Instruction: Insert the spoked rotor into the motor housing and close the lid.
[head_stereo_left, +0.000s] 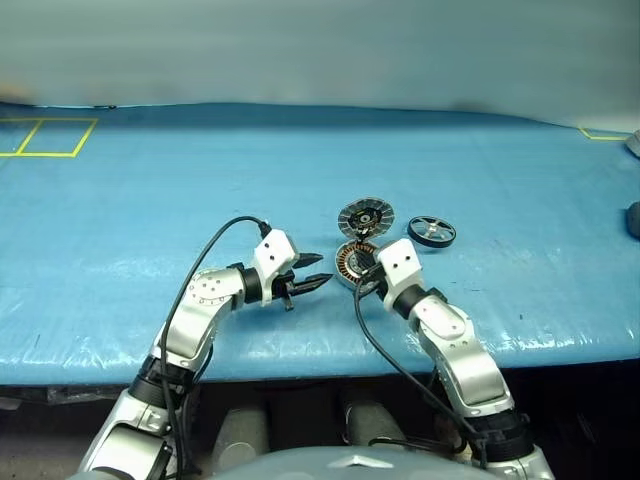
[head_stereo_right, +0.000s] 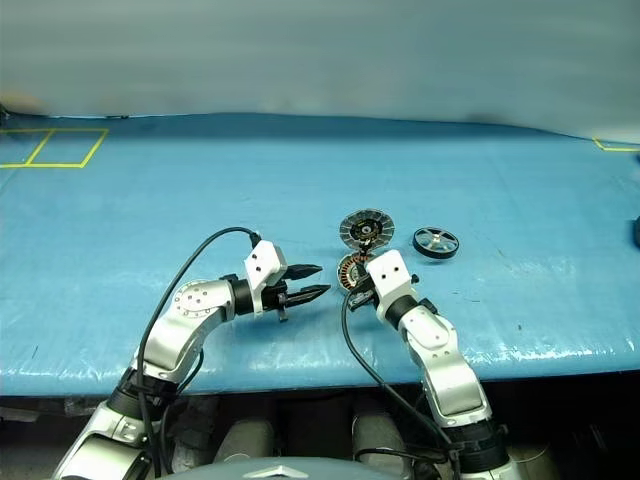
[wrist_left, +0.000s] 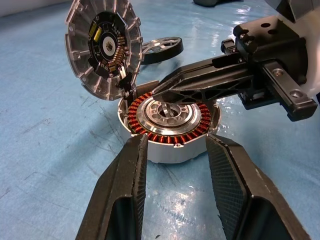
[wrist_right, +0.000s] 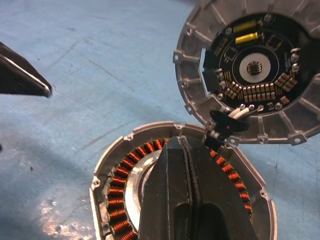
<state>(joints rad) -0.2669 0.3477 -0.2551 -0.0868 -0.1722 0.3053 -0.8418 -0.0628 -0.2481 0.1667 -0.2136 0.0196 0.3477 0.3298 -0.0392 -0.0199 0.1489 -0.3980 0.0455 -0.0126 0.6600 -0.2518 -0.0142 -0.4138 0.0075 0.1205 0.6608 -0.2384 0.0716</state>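
- Overall, a blue sheet (head_stereo_left: 200, 200) is spread over the work surface; it is wrinkled and glossy in places, and its front edge hangs over the near side of the table.
- At the far left, yellow tape lines (head_stereo_left: 45, 138) are laid on the sheet as rectangles; another yellow corner (head_stereo_left: 605, 133) is marked at the far right.
- Behind the surface, a plain pale wall (head_stereo_left: 320, 50) is seen.
- Left of centre, the left gripper (head_stereo_left: 312, 273) is held just above the sheet, pointing towards the motor housing (head_stereo_left: 352, 264); its two black fingers are apart and nothing is held between them.
- At the centre, the motor housing rests on the sheet with its copper-brown windings (wrist_left: 165, 132) exposed upward.
- Just behind the housing, the lid (head_stereo_left: 365, 218) stands tilted on its edge with its segmented silver rim and dark centre facing the near side; short wires (wrist_right: 227, 120) are seen between the lid and the housing rim.
- Over the housing, the right gripper (wrist_left: 160, 89) is positioned with its fingers pressed together, the tips above the windings; whether contact is made cannot be told.
- To the right, the spoked rotor (head_stereo_left: 432, 232) lies flat on the sheet, apart from the housing and the lid.
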